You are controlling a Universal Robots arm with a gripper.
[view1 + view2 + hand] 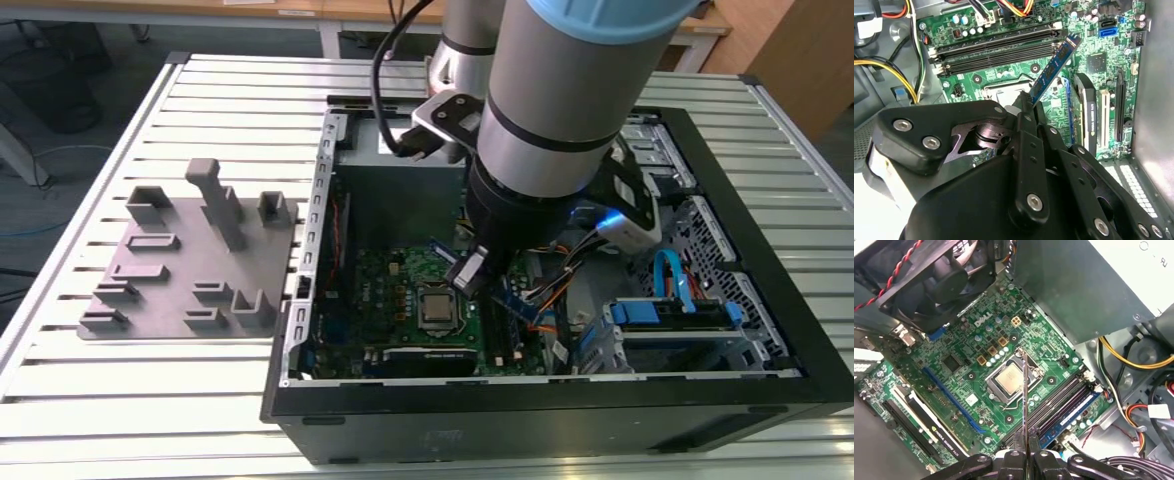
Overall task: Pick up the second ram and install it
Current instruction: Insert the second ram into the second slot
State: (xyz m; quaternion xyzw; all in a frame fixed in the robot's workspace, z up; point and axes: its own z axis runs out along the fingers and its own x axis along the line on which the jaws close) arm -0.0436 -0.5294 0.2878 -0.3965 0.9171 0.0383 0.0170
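The arm is hanging down inside the open computer case [310,300], and its gripper [1028,100] is pinching the second ram [1055,62] near its middle, pressing against both flat faces. The stick is riding in the air above the motherboard [954,370], tilted, with one end reaching toward the memory slots [996,47] and, as far as I can tell, not touching them. In the first wrist view it is showing edge-on as a thin line running past the processor socket [1008,377]. I'd say the pick-up is done and the carry to the slot is in hand, with nothing seated yet. To my eye, seating it is calling for the long edge to be squared with a slot and levelled before any pressing. Room is looking tight: the slots are lying along the board's edge beside the yellow cables [1134,357], the fan [929,280] is looming over the opposite corner, and the case walls are closing in all round. The grey holder block [187,265] is sitting out on the slatted table [120,420], beside the case wall
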